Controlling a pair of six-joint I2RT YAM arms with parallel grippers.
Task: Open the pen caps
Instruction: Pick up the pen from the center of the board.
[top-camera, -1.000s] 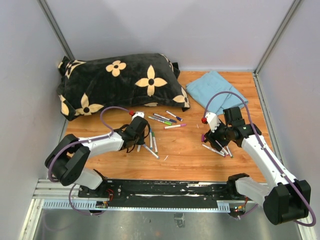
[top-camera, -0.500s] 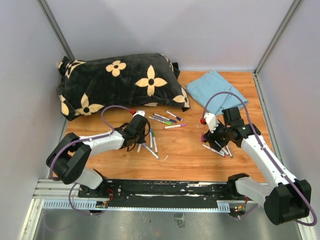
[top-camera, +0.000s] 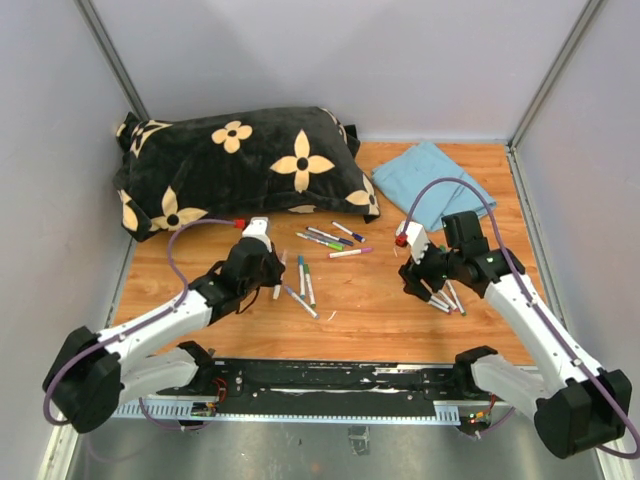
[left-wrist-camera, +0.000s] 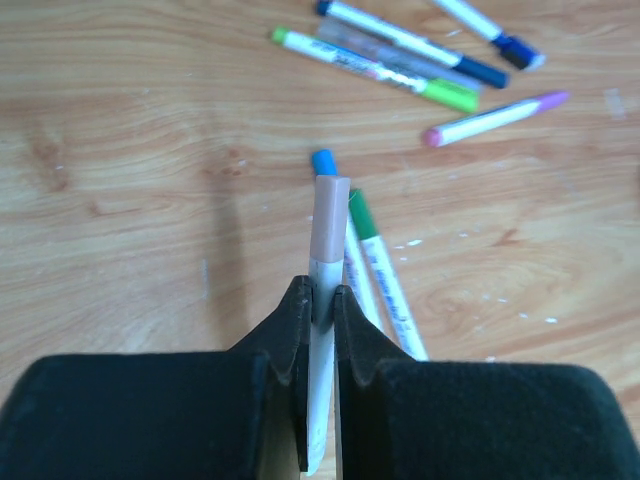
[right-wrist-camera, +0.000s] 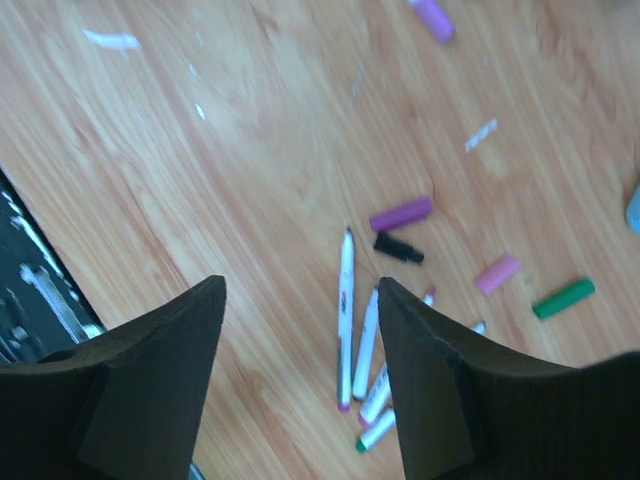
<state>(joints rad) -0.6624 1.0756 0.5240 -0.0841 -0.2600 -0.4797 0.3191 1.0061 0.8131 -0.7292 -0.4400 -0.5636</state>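
While my left end effector (left-wrist-camera: 320, 300) clamps a white pen barrel (left-wrist-camera: 325, 268), its dull-pink cap (left-wrist-camera: 331, 215) projects straight beyond the jaws, coaxial with the barrel; my right end effector (right-wrist-camera: 300, 292), spread and empty, hovers well apart rightward.

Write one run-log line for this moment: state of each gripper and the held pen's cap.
left gripper: shut on pen | tan cap: on | right gripper: open, near loose caps

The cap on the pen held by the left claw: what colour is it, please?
The cap is dusty pinkish-brown; the left wrist view shows it best.
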